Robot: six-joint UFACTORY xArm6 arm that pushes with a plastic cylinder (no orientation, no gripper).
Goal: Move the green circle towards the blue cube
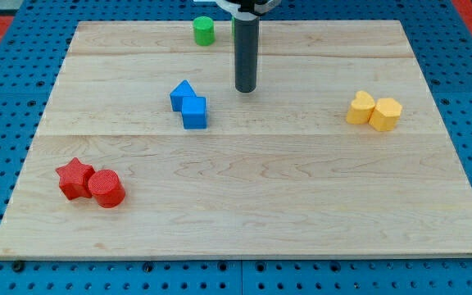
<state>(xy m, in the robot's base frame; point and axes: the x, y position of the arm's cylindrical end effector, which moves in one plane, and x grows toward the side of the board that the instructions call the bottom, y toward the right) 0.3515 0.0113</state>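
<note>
The green circle [204, 31] is a short green cylinder near the board's top edge, left of centre. The blue cube [194, 113] sits lower down, left of centre, touching a second blue block [182, 94] of an angular shape at its upper left. My tip [246, 89] is the end of the dark rod coming down from the view's top. It stands right of and below the green circle, apart from it, and up and to the right of the blue cube. A sliver of green shows behind the rod near the top.
A red star [74, 178] and a red cylinder [106, 188] touch at the lower left. Two yellow blocks [362, 107] [386, 114] touch at the right. The wooden board [244, 205] lies on a blue perforated surface.
</note>
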